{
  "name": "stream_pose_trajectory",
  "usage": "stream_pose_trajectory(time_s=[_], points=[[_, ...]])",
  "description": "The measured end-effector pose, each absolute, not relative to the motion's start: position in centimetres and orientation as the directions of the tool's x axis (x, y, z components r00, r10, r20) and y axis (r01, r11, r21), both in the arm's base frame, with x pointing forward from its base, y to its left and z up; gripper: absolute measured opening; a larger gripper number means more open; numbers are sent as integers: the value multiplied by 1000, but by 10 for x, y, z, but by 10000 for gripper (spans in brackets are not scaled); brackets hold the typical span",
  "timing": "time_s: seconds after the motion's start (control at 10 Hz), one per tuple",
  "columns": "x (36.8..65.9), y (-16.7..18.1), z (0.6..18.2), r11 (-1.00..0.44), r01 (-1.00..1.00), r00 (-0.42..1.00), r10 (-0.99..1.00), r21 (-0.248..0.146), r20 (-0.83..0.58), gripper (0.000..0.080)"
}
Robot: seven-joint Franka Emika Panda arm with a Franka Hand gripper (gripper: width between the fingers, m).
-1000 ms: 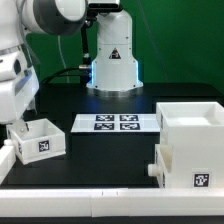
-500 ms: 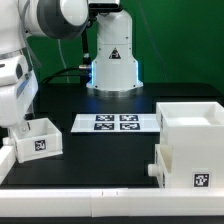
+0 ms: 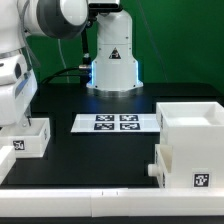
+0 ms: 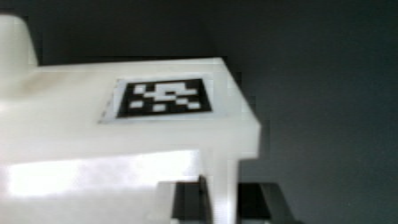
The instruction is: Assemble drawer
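Claw (image 3: 12,132) on tray (image 3: 30,139) — grip unclear

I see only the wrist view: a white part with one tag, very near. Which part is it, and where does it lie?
Observer: It seems to be the small tray, at the exterior view's left edge, partly hidden by the arm.
Operator: Where is the big shell?
Observer: The shell stands at the exterior view's right, far from that tray.
Operator: And the other tray?
Observer: The second tray sits on top of the shell.
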State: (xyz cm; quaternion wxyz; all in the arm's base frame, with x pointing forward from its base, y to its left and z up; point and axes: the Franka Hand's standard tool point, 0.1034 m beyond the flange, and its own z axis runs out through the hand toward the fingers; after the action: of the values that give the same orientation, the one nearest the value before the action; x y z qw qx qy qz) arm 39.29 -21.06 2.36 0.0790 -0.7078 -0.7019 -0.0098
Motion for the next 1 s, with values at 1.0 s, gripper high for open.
stream_pose_trajectory(time_s=[1.0], points=[[430,-129,66,-33,999,37,994,-41,107,39]])
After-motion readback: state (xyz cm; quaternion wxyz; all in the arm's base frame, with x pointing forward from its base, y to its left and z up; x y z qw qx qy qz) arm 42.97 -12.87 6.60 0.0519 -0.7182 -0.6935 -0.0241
